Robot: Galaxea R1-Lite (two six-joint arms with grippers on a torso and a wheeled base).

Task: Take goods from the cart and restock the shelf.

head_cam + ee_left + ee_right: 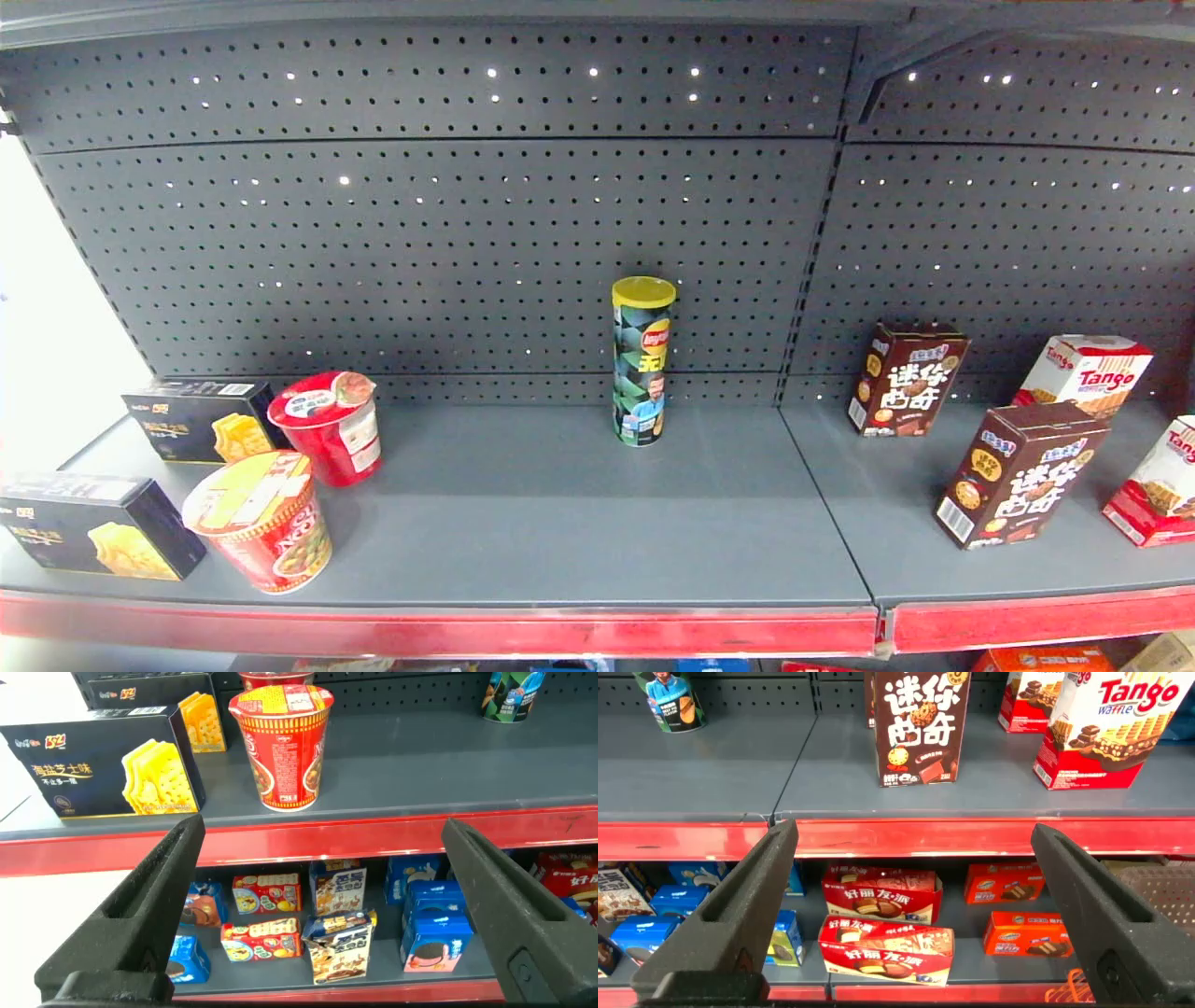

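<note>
The grey shelf with a red front edge holds a tall chip can standing upright at the middle back. My left gripper is open and holds nothing; it sits in front of the red edge, below a red noodle cup and a black cracker box. My right gripper is open too, with nothing between its fingers. It sits before the edge under a brown cookie box and a wafer box.
On the shelf's left stand two noodle cups and two black boxes. On the right are two brown cookie boxes and wafer boxes. The lower shelf is packed with blue packs and red boxes.
</note>
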